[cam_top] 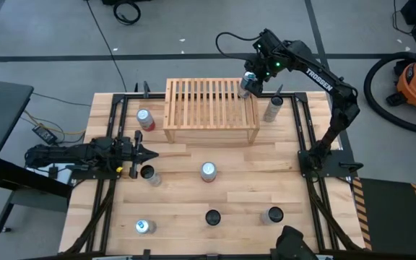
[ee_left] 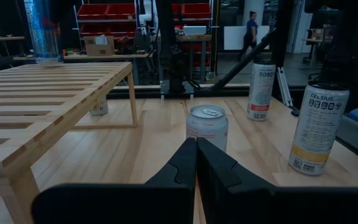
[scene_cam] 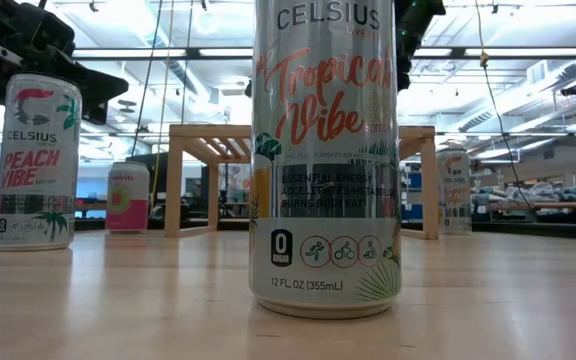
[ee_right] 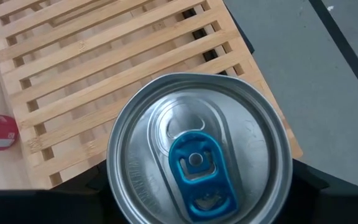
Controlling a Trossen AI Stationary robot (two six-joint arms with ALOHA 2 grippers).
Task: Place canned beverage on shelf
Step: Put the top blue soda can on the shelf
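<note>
Celsius "Tropical Vibe" can (scene_cam: pixel 326 150) up front; right hand (cam_top: pixel 250 84), fingers apart, straddles blue-tab can (ee_right: pixel 199 148) over shelf (cam_top: pixel 209 108).

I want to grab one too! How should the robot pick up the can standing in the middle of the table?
Probably by its round side wall, just under the rim. The can stands upright with open table around it, so a gripper could come straight down, one finger on each side. Its narrow curved body suits a two-finger pinch.

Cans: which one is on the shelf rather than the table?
The blue-tabbed can under the right gripper, standing at the shelf's far right corner; all the others stand on the table.
</note>
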